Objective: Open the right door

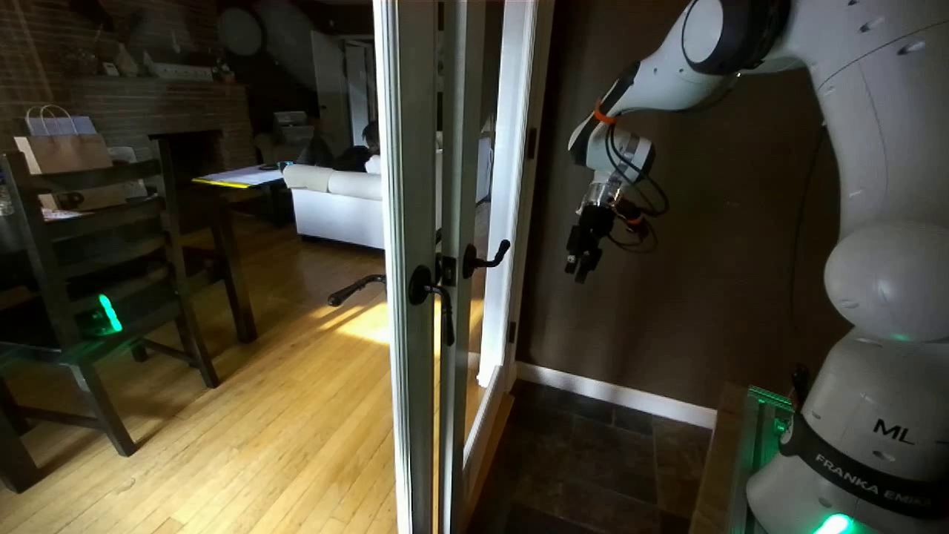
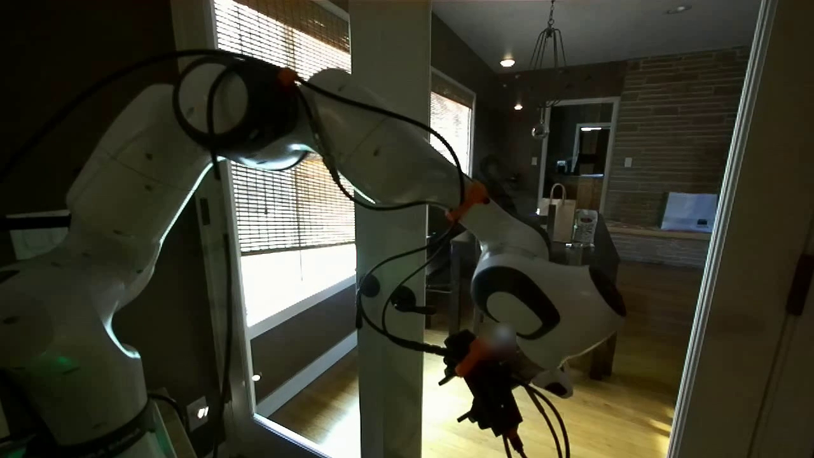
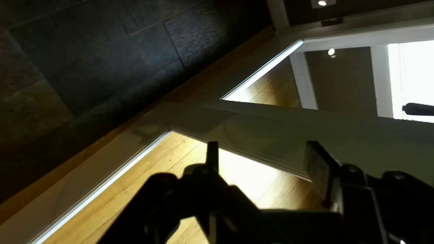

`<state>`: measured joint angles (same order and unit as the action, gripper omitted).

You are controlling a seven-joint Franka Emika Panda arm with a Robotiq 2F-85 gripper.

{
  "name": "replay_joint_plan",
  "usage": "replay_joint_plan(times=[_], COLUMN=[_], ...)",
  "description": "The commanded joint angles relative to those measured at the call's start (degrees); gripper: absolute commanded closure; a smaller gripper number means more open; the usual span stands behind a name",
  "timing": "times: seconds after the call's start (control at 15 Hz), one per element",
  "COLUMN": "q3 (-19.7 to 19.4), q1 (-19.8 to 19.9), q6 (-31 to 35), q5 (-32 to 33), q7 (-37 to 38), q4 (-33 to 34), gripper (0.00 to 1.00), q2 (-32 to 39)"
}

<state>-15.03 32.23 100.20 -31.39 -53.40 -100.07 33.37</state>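
Note:
The right door is a tall white-framed glass leaf. Its left stile shows behind the arm. Its dark lever handle sits at mid-height; it also shows in an exterior view, its lever pointing right. A narrow gap shows between the leaves; I cannot tell if the door is latched. The gripper is open, empty and apart from the handle, right of it in both exterior views and lower in this one. In the wrist view the gripper faces the door's lower frame; its handle is out of view.
The matching left leaf stands beside it with a drooping dark lever; that lever's tip shows in the wrist view. A dark wall bounds the tiled floor. Behind the doors stand a chair and a couch.

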Motion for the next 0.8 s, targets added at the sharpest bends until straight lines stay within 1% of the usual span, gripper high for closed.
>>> replay_joint_plan(times=[0.0,0.07,0.2,0.4,0.47,0.6,0.73], q3=[0.55,0.48,0.8,1.93,1.04,1.28,1.15], q1=[-3.38,-4.62,-7.16,-11.43,-9.64,-12.01,-12.54], q6=[10.27,12.73,18.24,28.4,22.01,25.91,26.8], q5=[4.87,5.88,7.58,8.49,6.52,6.93,7.04], q7=[-2.48,-2.85,-2.86,-1.95,-1.74,-1.75,-1.74], q4=[-13.61,-16.25,-21.53,-30.05,-21.6,-26.16,-28.07], gripper=[0.02,0.0,0.0,0.0,0.0,0.0,0.0], q2=[-13.85,-16.85,-22.56,-30.92,-23.4,-27.65,-29.42])
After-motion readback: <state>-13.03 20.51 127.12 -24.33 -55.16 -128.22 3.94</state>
